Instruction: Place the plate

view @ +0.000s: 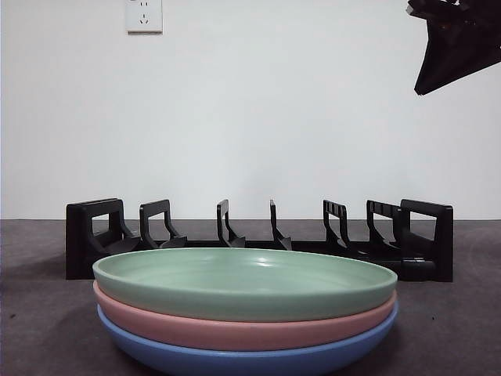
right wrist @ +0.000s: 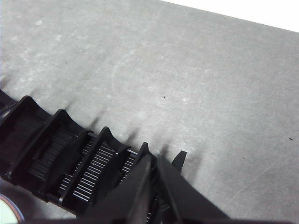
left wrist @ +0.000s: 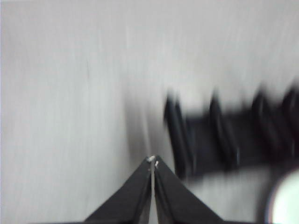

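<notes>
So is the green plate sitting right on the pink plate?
Touching. The front view shows the green plate resting directly on the pink plate, with no gap along their rims; both grippers are away from the stack.

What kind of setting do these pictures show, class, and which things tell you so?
Probably a robot test bench, not a kitchen: three stacked plates and an empty black dish rack sit on a grey table before a bare white wall with one power socket.
</notes>
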Controlling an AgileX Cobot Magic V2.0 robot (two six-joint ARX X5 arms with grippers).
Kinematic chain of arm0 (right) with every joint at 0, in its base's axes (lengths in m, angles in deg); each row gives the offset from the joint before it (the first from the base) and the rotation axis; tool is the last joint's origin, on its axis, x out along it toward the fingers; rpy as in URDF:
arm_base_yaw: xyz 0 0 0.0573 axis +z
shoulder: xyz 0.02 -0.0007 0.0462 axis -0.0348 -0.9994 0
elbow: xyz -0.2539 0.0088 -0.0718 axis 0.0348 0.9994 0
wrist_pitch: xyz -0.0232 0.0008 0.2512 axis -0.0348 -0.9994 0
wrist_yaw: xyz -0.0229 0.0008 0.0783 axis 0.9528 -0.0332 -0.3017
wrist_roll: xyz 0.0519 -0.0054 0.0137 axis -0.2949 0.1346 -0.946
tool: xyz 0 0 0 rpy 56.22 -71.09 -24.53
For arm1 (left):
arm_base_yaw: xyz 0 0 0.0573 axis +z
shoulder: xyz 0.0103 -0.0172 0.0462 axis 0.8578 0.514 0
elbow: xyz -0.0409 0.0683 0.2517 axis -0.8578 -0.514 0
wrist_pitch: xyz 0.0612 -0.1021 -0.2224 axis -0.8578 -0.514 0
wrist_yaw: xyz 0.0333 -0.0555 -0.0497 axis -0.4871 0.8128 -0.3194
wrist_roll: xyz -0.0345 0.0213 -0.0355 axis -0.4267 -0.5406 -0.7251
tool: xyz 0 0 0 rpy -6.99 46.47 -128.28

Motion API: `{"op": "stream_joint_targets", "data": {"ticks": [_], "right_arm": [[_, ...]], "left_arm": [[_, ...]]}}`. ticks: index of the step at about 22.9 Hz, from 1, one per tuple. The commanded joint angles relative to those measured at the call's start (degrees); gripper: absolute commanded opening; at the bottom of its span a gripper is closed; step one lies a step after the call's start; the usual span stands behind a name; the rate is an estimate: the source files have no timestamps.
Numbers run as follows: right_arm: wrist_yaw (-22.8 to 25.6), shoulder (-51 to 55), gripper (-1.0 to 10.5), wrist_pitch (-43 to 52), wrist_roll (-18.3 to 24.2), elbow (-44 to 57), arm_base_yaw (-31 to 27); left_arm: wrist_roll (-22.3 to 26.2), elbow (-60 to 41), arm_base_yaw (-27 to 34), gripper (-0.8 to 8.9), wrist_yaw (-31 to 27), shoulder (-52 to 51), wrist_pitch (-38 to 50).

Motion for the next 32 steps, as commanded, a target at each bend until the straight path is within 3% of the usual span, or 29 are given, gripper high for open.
{"op": "stream_joint_targets", "data": {"ticks": [1,3,6,9,12,14,15,26,29,32], "right_arm": [[-0.2,-0.4,0.2,0.7,-0.6,-0.6,0.3],[-0.2,-0.4,0.2,0.9,-0.6,-0.6,0.3],[-0.2,-0.4,0.2,1.5,-0.6,-0.6,0.3],[-0.2,-0.4,0.2,2.3,-0.6,-0.6,0.3],[0.0,-0.4,0.2,3.4,-0.6,-0.6,0.3],[0.0,-0.4,0.2,4.1,-0.6,-0.6,0.3],[0.0,-0.4,0.2,4.3,-0.6,-0.6,0.2],[0.0,-0.4,0.2,7.1,-0.6,-0.6,0.4],[2.2,-0.1,0.2,9.5,-0.1,-0.6,0.3],[2.4,4.4,0.2,7.5,1.3,2.3,0.2]], "left_arm": [[1.1,-18.5,0.6,0.08,-0.6,-10.8,25.0],[0.5,-31.4,2.3,0.08,-2.3,-24.0,29.8],[-1.2,-42.1,5.2,0.08,-2.8,-40.5,23.8],[-1.2,-48.7,6.2,0.08,-2.8,-49.5,23.1],[-2.2,-50.6,6.2,0.08,-2.6,-49.2,24.3],[-7.6,-50.6,6.2,0.08,-2.8,-49.2,24.6],[-8.1,-50.6,6.2,0.08,-2.8,-49.2,24.7],[-8.0,-50.6,6.1,0.08,-2.7,-49.2,24.7],[-8.0,-50.6,6.1,0.08,-2.7,-49.2,24.7],[-8.0,-50.6,6.1,0.08,-2.7,-49.2,24.6]]}}
